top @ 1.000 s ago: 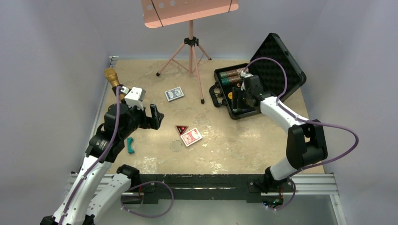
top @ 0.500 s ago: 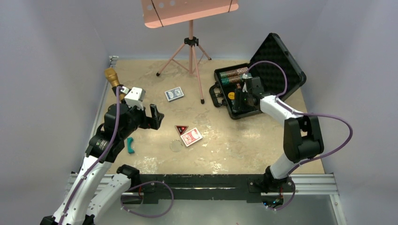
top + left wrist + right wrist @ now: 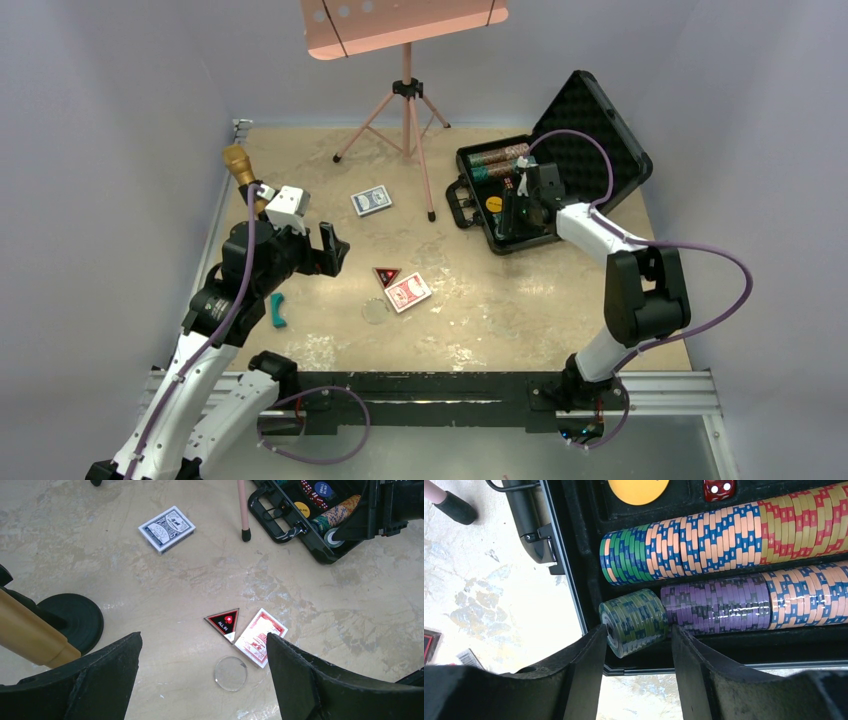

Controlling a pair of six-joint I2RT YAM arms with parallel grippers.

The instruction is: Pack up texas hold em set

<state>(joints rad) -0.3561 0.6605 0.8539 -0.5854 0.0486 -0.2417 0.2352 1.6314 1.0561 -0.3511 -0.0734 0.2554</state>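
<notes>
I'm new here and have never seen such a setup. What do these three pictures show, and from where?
A left arm and a right arm are bolted at the near edge of the table, each ending in a two-finger gripper. The wide picture looks down from above and behind them; the other two come from a camera on each wrist. The left gripper is open and empty; its camera sees a blue card deck, a red card deck, a triangular button and a clear disc. The right gripper reaches into the open black case, its fingers closing on a stack of green chips at the end of a chip row. Also there: a gold microphone, a teal piece, a pink music stand.
</notes>
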